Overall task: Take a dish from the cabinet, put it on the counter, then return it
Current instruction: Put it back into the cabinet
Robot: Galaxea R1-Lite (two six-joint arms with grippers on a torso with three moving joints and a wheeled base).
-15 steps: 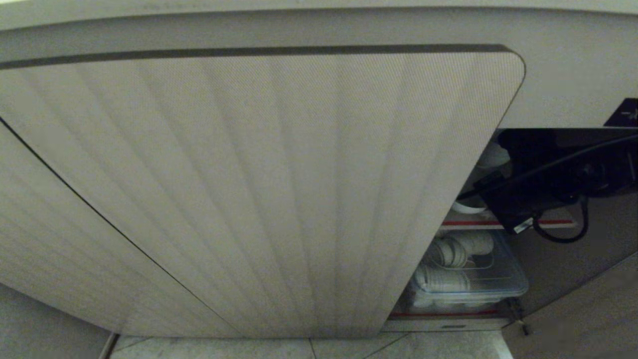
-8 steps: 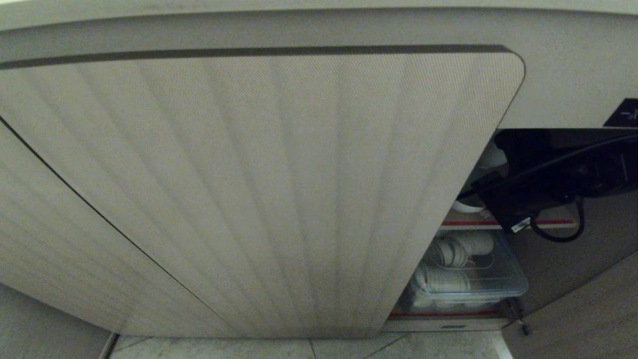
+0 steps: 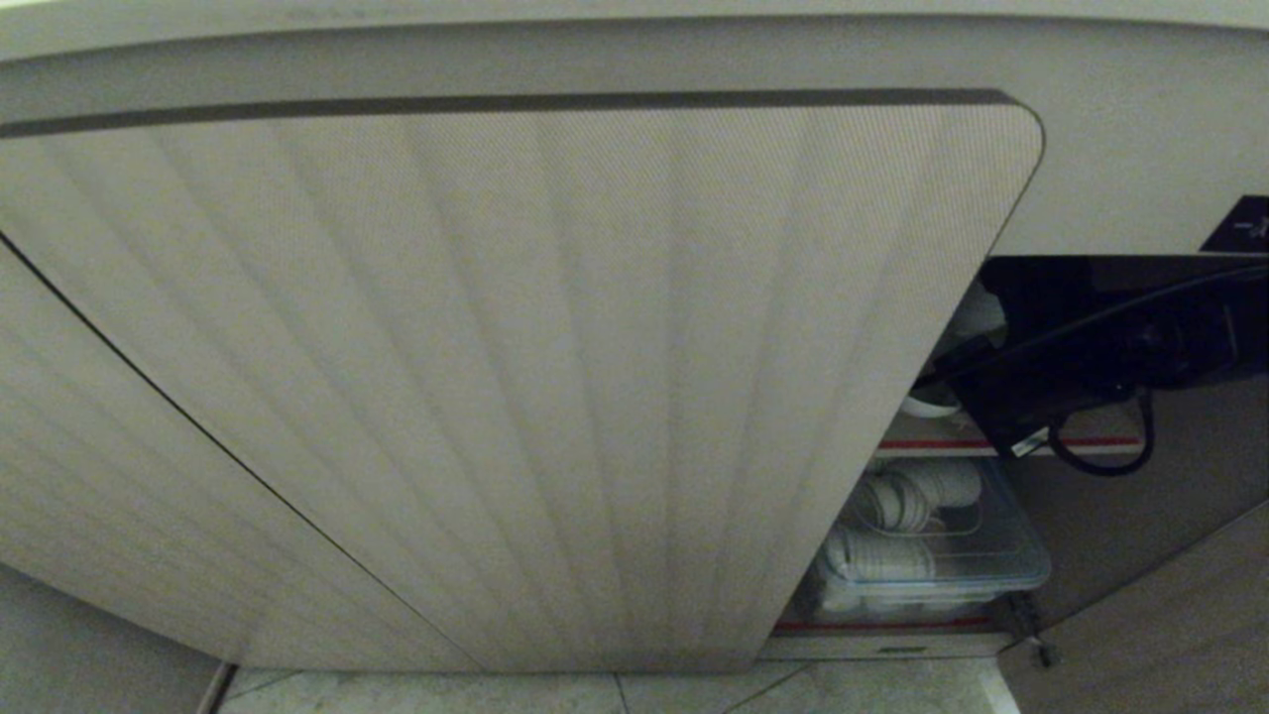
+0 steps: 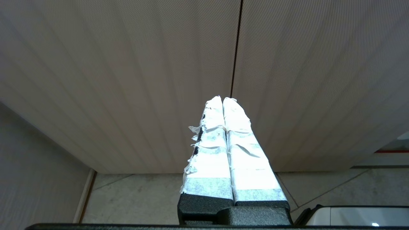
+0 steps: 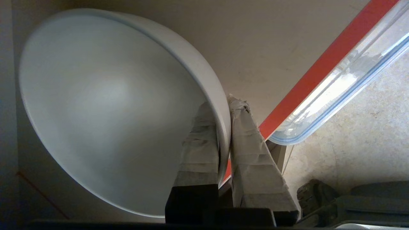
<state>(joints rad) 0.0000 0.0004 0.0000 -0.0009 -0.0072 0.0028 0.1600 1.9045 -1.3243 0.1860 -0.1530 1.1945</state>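
I see a clear plastic container (image 3: 977, 570) holding stacked white dishes (image 3: 897, 526) low down, and pale tiled floor (image 3: 615, 692) along the bottom edge.

The head camera is facing the cabinet (image 3: 516, 377) door up close, its open side at three o'clock. The left wrist camera is looking past taped fingers (image 4: 238, 150) at the same ribbed doors. The right wrist camera is sitting inside, nearly against the dish (image 5: 105, 105).

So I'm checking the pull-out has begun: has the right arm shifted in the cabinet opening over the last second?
No, not really: the right arm is almost where it was, by the ribbed door and the red-edged shelf.
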